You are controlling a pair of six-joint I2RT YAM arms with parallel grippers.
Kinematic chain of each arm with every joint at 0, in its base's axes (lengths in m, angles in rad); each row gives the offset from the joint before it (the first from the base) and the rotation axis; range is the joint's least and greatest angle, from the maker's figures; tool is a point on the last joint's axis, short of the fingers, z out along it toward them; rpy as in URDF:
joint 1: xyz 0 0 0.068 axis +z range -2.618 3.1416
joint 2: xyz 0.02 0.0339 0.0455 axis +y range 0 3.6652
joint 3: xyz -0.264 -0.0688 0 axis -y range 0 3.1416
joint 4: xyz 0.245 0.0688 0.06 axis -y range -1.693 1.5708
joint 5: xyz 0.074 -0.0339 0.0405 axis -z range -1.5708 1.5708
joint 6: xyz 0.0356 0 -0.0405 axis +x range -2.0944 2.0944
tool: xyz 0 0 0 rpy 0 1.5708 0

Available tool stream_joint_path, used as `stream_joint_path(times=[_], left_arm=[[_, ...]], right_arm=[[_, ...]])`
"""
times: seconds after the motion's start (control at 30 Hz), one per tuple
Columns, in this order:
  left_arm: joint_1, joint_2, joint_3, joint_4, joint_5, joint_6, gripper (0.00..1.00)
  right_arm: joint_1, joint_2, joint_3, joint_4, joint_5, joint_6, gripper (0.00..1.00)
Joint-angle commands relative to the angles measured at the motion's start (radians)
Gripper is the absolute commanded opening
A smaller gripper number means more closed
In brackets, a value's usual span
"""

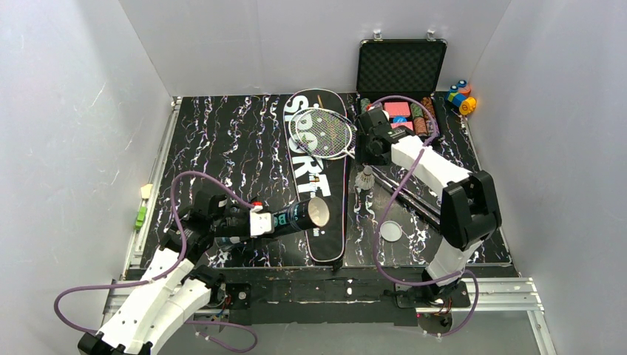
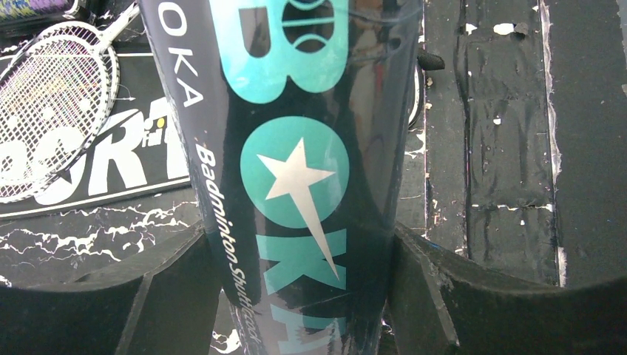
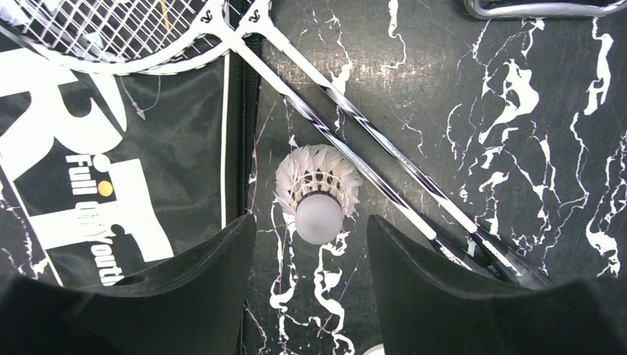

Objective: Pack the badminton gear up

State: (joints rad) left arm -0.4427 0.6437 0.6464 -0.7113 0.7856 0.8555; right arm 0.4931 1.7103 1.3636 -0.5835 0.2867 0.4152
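Left pincer (image 1: 259, 222) clamped around black tube (image 1: 296, 217), its open mouth facing right above SPORT bag (image 1: 323, 185); contents indiscernible. Lid (image 1: 390, 231) off, on bench (image 1: 222, 133), near right. Right pincer (image 3: 310, 222) spread wide over shuttlecock (image 3: 319, 194) just right of bag.

You can count two rackets (image 1: 324, 133), one shuttlecock (image 1: 364, 179), one tube (image 1: 296, 217), one round lid (image 1: 391, 231), one long bag (image 1: 326, 222) and one case (image 1: 401, 66); the small coloured blocks (image 1: 461, 96) bunch too tightly to count.

rackets (image 1: 329, 129) overlapping the bag (image 1: 314, 177), shuttlecock (image 1: 364, 180) just right of it, lid (image 1: 391, 231) nearer, tube (image 1: 296, 217) at bag's left, case (image 1: 401, 66) behind
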Motion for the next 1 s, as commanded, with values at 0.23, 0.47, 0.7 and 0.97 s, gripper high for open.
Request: stream_joint_path(times=[0.23, 0.47, 0.7, 0.97], left_arm=[[0.001, -0.022, 0.009, 0.007, 0.027, 0.011, 0.15], [0.002, -0.026, 0.011, 0.006, 0.023, 0.012, 0.15], [0.006, -0.024, 0.016, 0.002, 0.025, 0.014, 0.15], [0.007, -0.023, 0.019, 0.002, 0.025, 0.013, 0.15]], right_arm=[[-0.002, 0.058, 0.02, -0.008, -0.006, -0.006, 0.61], [-0.002, 0.064, 0.015, -0.004, -0.018, -0.002, 0.46], [-0.002, 0.066, 0.007, -0.031, -0.024, 0.004, 0.53], [-0.002, 0.056, -0.021, -0.027, -0.044, 0.015, 0.49]])
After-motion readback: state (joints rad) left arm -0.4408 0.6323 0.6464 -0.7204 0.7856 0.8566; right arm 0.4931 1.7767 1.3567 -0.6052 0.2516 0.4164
